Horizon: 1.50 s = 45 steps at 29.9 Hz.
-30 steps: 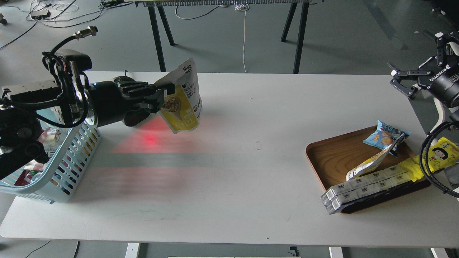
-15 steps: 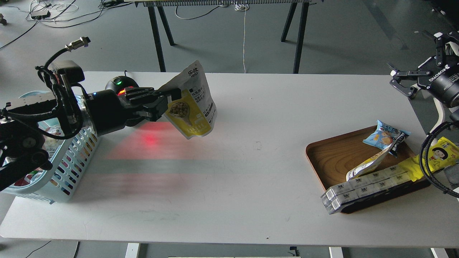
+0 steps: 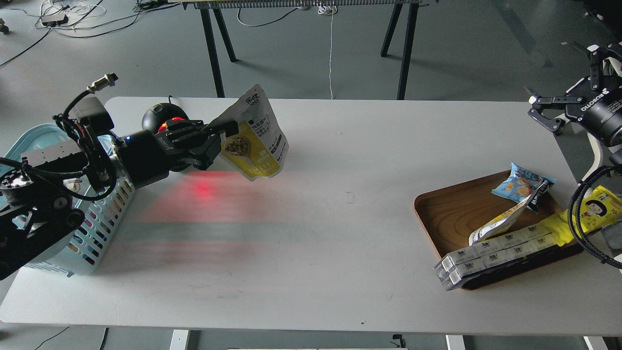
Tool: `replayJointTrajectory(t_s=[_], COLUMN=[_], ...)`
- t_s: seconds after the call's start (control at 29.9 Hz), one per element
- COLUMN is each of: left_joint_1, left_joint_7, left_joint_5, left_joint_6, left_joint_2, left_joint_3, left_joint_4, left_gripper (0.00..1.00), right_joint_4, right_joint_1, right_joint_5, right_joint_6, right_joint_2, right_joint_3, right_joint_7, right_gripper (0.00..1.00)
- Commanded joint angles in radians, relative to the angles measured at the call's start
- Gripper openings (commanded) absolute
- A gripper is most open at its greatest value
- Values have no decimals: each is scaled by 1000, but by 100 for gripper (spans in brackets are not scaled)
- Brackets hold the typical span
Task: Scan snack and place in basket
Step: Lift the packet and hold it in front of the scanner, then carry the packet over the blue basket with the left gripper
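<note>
The snack is a flat stand-up pouch, yellow below, white above with dark text and a picture of round beige nuts (tilted, top edge uppermost). The left tool is clenched on the pouch's left edge, holding it clear above the white counter, just right of the basket. That basket is light blue with slotted sides. A red glow lies on the counter below the pouch. The right tool hangs released, far right of the basket.
</note>
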State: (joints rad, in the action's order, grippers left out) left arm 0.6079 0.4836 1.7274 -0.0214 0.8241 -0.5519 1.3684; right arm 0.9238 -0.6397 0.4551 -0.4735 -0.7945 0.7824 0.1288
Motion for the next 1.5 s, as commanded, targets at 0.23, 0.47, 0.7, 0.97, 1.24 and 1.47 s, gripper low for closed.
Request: replayJointTrajectory(t_s=[0.23, 0.47, 0.7, 0.97, 1.24, 1.47], left_joint_1=[6, 21, 23, 23, 10, 10], left_joint_7=[5, 5, 5, 5, 5, 5], left_joint_5=[0, -8, -14, -89, -193, -226], left_joint_6=[-40, -31, 24, 69, 61, 45], left_joint_2=[9, 113, 269, 487, 674, 727], left_joint_3=[24, -11, -105, -149, -108, -4], left_joint_4=[-37, -11, 41, 49, 47, 44], left_gripper=[1, 1, 1, 1, 1, 1], right_joint_4=[0, 0, 0, 0, 0, 1], right_joint_1=[-2, -2, -8, -11, -14, -12], right_joint_5=[-1, -7, -9, -9, -9, -9], right_joint_6=[1, 1, 1, -4, -7, -10], right_joint_2=[1, 1, 6, 11, 11, 15], right_joint_3=[-2, -2, 1, 12, 15, 40], right_joint_7=[0, -1, -1, -1, -1, -1], right_gripper=[96, 96, 96, 96, 96, 96])
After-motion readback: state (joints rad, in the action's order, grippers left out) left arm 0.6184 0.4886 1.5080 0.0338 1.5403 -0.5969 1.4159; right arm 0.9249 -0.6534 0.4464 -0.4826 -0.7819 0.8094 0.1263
